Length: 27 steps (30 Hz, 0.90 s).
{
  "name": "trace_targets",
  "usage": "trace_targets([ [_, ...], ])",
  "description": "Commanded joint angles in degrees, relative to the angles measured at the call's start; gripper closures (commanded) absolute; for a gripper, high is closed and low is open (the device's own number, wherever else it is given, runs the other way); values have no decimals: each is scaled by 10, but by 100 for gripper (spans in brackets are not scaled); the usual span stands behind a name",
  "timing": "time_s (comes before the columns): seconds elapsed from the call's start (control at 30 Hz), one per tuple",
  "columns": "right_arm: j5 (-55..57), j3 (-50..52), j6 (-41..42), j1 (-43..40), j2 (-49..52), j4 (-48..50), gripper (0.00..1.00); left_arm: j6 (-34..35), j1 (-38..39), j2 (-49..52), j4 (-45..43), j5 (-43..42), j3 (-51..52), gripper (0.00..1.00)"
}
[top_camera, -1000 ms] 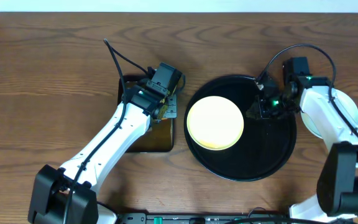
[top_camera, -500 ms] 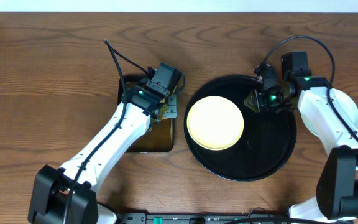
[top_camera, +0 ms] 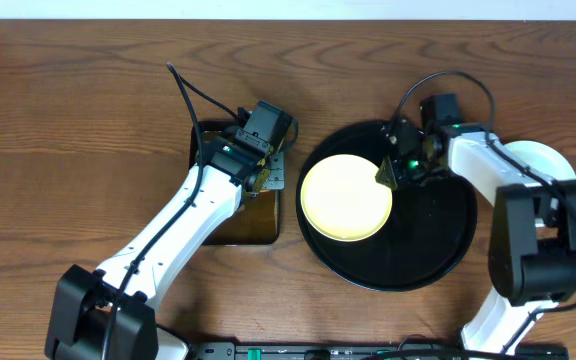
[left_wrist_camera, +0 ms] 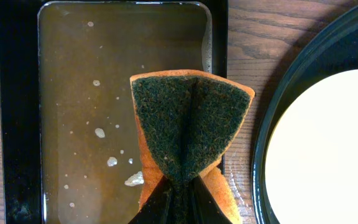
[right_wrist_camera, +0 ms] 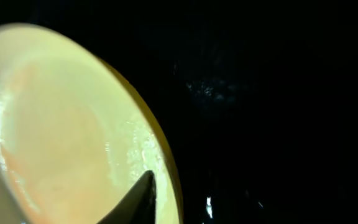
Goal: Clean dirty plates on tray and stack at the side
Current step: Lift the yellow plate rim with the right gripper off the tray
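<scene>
Yellow plate now has the right claw at its rim, grip unclear; left claw clamps sponge.

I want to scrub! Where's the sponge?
In the left wrist view, the sponge is pinched in the left gripper over the pan's right edge, beside the black tray.
</scene>
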<state>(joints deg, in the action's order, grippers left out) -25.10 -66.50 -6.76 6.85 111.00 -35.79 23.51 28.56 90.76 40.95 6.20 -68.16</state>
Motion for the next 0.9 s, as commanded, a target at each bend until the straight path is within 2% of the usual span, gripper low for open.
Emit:
trace_targets([
  [0.0, -22, -1, -6, 13, 21, 1, 87, -7, -2, 3, 2, 9, 3, 92],
  [0.03, -27, -1, -4, 14, 23, 0, 92, -7, -2, 3, 2, 9, 3, 92],
  [0.13, -47, -1, 5, 14, 21, -2, 99, -8, -2, 3, 2, 9, 3, 92],
  [0.47, -120, -1, 20, -13, -37, -4, 99, -8, -2, 3, 2, 9, 3, 92],
  [0.6, -87, -1, 20, -26, -77, -10, 99, -7, -2, 3, 2, 9, 3, 92],
  [0.87, 65, -1, 20, -26, -163, -26, 99, -8, -2, 3, 2, 9, 3, 92],
])
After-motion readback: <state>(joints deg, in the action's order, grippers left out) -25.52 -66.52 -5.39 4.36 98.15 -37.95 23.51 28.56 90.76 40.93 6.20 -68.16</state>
